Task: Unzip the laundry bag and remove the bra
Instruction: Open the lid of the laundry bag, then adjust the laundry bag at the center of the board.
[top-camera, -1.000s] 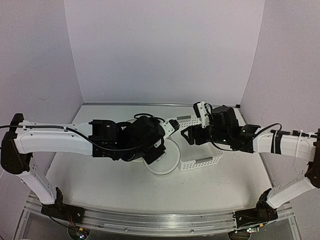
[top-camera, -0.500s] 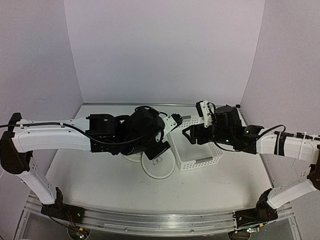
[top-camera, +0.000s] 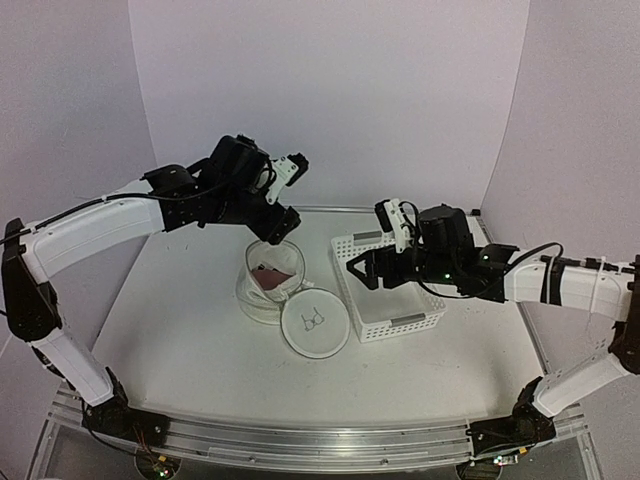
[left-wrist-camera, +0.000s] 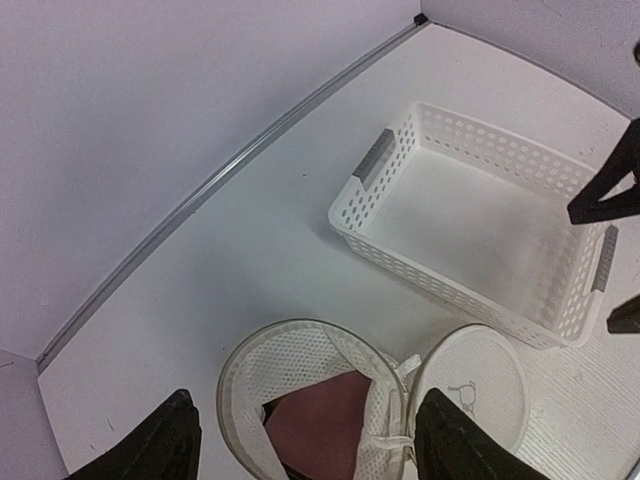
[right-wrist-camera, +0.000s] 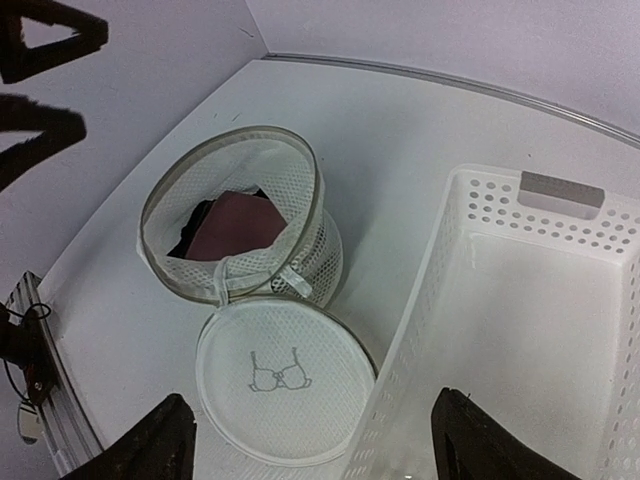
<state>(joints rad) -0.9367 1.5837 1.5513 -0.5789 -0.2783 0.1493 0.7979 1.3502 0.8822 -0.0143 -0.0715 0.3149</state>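
Observation:
The laundry bag (top-camera: 262, 296) (left-wrist-camera: 283, 364) (right-wrist-camera: 322, 250) stands upright and unzipped on the table. Its round lid (top-camera: 316, 324) (left-wrist-camera: 470, 385) (right-wrist-camera: 283, 385), marked with a small bra drawing, lies flat beside it, still joined at one edge. In the bag's mouth shows a dark pinkish part of the bra (top-camera: 272, 279) (left-wrist-camera: 325, 420) (right-wrist-camera: 233, 224) with a black bit next to it. My left gripper (top-camera: 287, 197) (left-wrist-camera: 305, 435) hangs high above the bag, open and empty. My right gripper (top-camera: 372, 250) (right-wrist-camera: 310, 430) hovers open and empty over the lid and the basket's left wall.
A white lattice plastic basket (top-camera: 404, 321) (left-wrist-camera: 374, 158) (right-wrist-camera: 546, 190) with grey handles stands right of the bag, with nothing in it. Lilac walls close the table at the back and sides. The left arm's fingers (right-wrist-camera: 40, 40) show at the upper left of the right wrist view.
My left arm has risen up and back from the bag with its jaws opening. The bag now stands tall with the lid flopped open. My right gripper shifted slightly left and widened.

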